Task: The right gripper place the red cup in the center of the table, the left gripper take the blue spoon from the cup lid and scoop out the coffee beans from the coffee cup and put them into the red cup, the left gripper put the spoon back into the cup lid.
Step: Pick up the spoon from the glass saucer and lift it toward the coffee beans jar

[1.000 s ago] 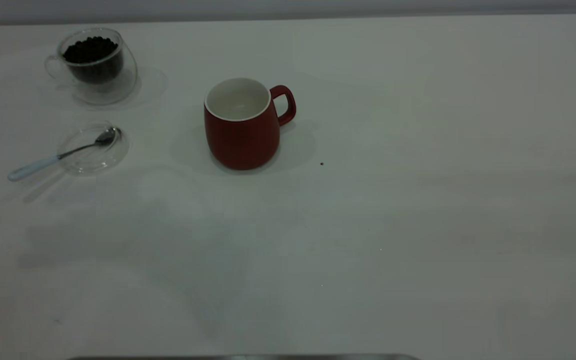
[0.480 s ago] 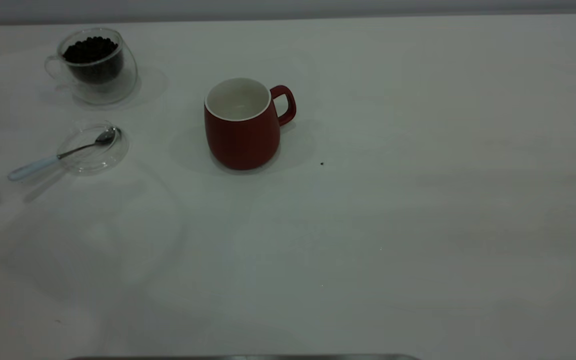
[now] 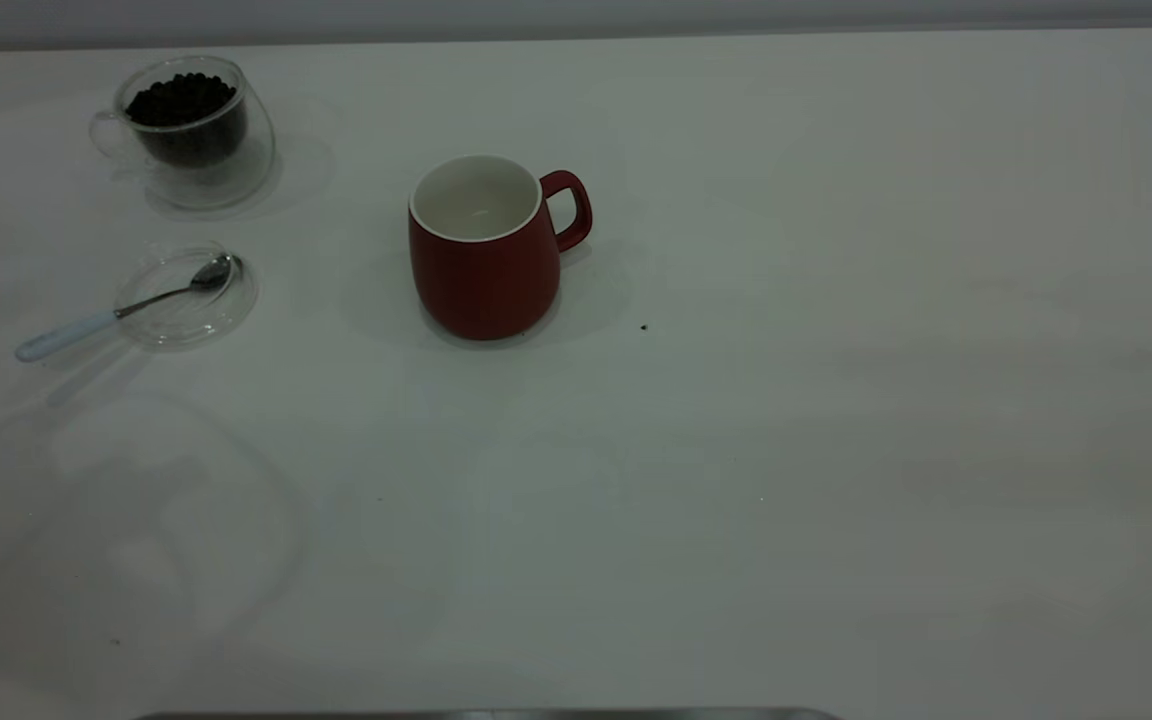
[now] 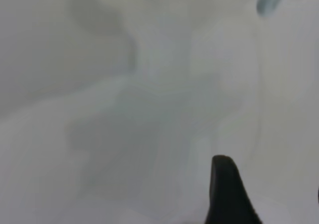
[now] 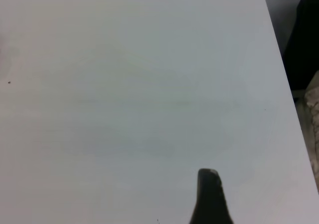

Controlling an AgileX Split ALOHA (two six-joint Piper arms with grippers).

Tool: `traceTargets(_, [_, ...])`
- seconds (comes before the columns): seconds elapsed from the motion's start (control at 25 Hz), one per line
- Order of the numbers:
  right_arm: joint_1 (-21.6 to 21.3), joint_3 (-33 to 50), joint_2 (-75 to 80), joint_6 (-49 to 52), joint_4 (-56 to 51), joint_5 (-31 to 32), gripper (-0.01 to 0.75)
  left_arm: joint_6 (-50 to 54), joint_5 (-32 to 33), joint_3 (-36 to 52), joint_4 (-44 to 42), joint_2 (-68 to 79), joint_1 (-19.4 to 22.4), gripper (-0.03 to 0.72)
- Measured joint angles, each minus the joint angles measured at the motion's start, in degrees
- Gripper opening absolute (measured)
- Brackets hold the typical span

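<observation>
The red cup [image 3: 484,255] stands upright and empty near the middle of the table [image 3: 836,450], its handle to the right. The coffee cup [image 3: 191,125], holding the coffee beans [image 3: 181,100], stands at the far left. In front of it lies the cup lid [image 3: 186,297], with the blue spoon [image 3: 126,308] resting bowl-in and its handle pointing out to the left. Neither gripper shows in the exterior view. The left gripper [image 4: 271,194] hangs open and empty over bare table, with the spoon's handle end [image 4: 269,0] far ahead. The right gripper [image 5: 264,194] is open over bare table, only one finger [image 5: 209,196] showing.
A tiny dark speck [image 3: 644,327] lies right of the red cup. The right wrist view shows the table's edge [image 5: 279,59] with dark objects [image 5: 304,40] beyond it. Faint shadows lie on the front left of the table [image 3: 136,520].
The faint shadows on the front left of the table have shifted leftward. The cups, lid and spoon have not moved.
</observation>
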State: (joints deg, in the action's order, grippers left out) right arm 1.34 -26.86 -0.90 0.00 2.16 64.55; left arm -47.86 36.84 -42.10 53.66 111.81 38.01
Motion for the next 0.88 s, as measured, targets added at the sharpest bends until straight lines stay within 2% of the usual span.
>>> traceTargets(0.2, [0.0, 0.0, 0.0, 0.0, 0.0, 0.0, 0.572, -10.7, -3.4, 2.1, 12.6, 0.0, 0.0, 0.485])
traceTargets(0.68, [0.0, 0.0, 0.0, 0.0, 0.0, 0.0, 0.572, -32.2, -4.7, 2.9, 25.2, 0.3, 0.0, 0.495])
traceTargets(0.88, [0.0, 0.0, 0.0, 0.0, 0.0, 0.0, 0.572, -35.8, -3.5, 2.9, 30.4, 4.3, 0.0, 0.519])
